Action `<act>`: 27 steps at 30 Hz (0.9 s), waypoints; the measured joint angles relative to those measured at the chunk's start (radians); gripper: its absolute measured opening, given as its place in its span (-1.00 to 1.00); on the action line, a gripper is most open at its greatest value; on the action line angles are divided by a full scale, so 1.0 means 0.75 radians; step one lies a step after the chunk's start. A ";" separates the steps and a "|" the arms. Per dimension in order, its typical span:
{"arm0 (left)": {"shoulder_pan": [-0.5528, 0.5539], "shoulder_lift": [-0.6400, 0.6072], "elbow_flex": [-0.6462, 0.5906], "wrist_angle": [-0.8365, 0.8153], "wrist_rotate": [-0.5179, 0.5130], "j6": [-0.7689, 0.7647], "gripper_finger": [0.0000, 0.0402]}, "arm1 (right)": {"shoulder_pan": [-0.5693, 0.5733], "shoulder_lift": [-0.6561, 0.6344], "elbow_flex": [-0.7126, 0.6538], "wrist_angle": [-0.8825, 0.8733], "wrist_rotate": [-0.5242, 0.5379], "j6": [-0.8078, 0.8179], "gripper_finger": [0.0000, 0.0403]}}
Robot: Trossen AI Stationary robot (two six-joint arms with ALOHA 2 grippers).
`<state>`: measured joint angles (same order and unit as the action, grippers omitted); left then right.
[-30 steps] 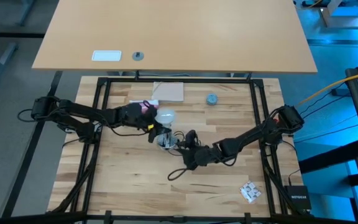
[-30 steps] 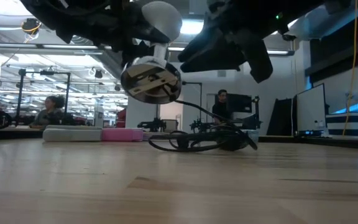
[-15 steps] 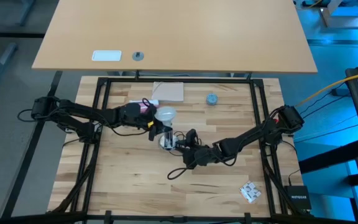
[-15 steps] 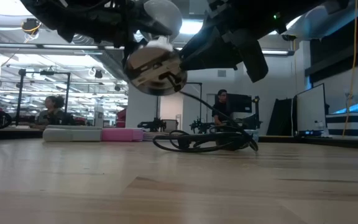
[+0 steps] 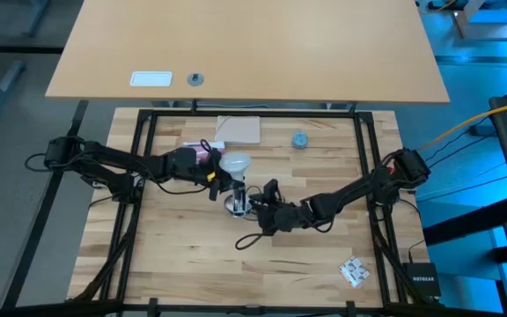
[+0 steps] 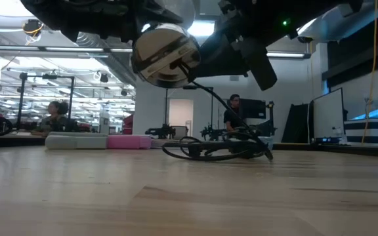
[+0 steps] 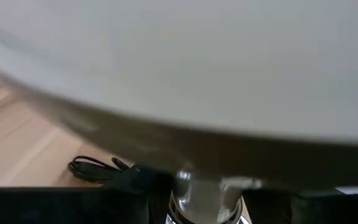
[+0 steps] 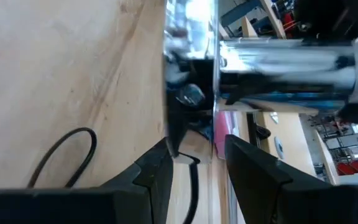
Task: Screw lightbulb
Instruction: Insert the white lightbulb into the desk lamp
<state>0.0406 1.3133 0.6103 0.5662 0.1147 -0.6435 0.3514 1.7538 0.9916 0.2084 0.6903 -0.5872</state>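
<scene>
The left hand (image 5: 222,179) is closed on the lightbulb (image 5: 234,163), holding it above the table (image 5: 324,255). Directly beneath the lightbulb, the right hand (image 5: 252,202) has its fingers open around the base of the silvery socket (image 6: 165,56), lifted off the table, with its black cord (image 6: 218,149) trailing below the right hand.

A pale wooden desk (image 5: 245,48) stands beyond the table, ceiling strip lights (image 6: 51,47) above (workshop hall).

White frosted lightbulb (image 5: 234,163) mid-table, held above the wood, globe up, grey screw base (image 7: 207,200) pointing down, seated in the silvery socket (image 6: 165,55) beneath it.
</scene>
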 joint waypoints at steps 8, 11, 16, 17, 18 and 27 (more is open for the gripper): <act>-0.049 0.000 0.001 0.003 -0.003 0.063 -0.24 | -0.025 0.001 0.000 0.025 -0.121 0.004 -0.38; -0.055 0.000 0.001 -0.006 -0.005 0.072 -0.24 | -0.023 0.001 -0.001 0.025 -0.133 -0.001 -0.57; -0.055 0.000 0.001 -0.008 -0.007 0.082 -0.24 | -0.023 0.001 -0.001 0.025 -0.134 -0.033 -0.60; -0.055 0.000 0.001 -0.010 -0.006 0.085 -0.24 | -0.023 0.001 -0.001 0.025 -0.133 -0.034 -0.60; -0.055 0.000 0.001 -0.012 -0.006 0.086 -0.24 | -0.023 0.001 -0.001 0.024 -0.133 -0.034 -0.60; -0.042 -0.001 0.001 -0.088 0.008 0.013 -0.24 | -0.024 0.002 -0.002 0.013 -0.162 -0.031 -0.60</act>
<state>0.0089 1.3123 0.6114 0.5003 0.1207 -0.6338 0.3333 1.7554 0.9905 0.2181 0.5685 -0.6102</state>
